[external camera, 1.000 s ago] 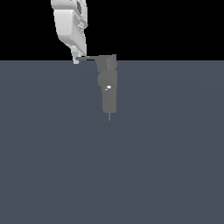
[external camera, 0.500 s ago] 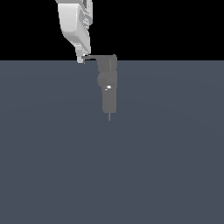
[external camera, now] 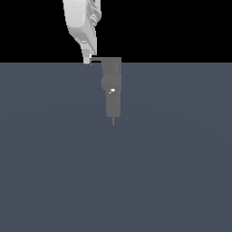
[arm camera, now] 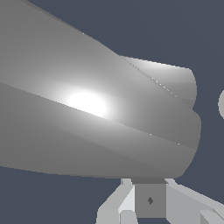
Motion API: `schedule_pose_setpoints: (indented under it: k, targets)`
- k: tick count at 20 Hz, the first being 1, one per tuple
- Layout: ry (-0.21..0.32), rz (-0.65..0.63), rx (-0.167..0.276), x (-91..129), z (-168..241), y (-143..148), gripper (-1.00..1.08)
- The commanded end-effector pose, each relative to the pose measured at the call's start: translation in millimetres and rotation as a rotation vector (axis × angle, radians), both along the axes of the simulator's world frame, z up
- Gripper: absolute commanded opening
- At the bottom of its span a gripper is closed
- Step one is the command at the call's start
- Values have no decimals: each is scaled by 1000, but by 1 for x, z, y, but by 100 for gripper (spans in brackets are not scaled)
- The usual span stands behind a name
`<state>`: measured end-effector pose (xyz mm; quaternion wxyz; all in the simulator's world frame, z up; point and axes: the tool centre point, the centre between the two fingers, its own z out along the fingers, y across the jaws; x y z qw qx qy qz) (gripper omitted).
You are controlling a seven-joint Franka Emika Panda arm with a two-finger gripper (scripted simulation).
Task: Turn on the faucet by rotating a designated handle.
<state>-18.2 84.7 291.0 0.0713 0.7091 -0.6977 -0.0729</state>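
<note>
The grey faucet [external camera: 112, 97] stands upright in the middle of the exterior view, with a small white spot on its body and a thin pin at its lower end. From its blocky top, the thin handle [external camera: 97, 59] sticks out toward the exterior view's left. My white gripper [external camera: 87, 60] comes down from above and touches the handle's outer end. Its fingers are apart, with a grey piece showing between them. In the wrist view a large grey faucet surface [arm camera: 87, 122] fills most of the frame, just beyond the gripper [arm camera: 150, 200]. I cannot tell which part of the faucet that surface is.
A flat dark blue-grey floor [external camera: 116, 181] spreads under the faucet. Behind it the background is black. A pale rounded shape [arm camera: 221, 104] shows at the edge of the wrist view.
My gripper has moved toward the exterior view's right, pushing the handle's end. The handle has swung and looks shorter. The faucet's top block has turned with it.
</note>
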Motion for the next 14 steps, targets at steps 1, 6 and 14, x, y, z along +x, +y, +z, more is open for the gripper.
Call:
schedule_pose_setpoints:
  k: [1,6,14]
  targets:
    - [-7,-12,-1,-5,6,-13,-100]
    - [1,0,-2,-10,2,-15,-100]
    - [-3,-6,-1,-11,5,-75,-100]
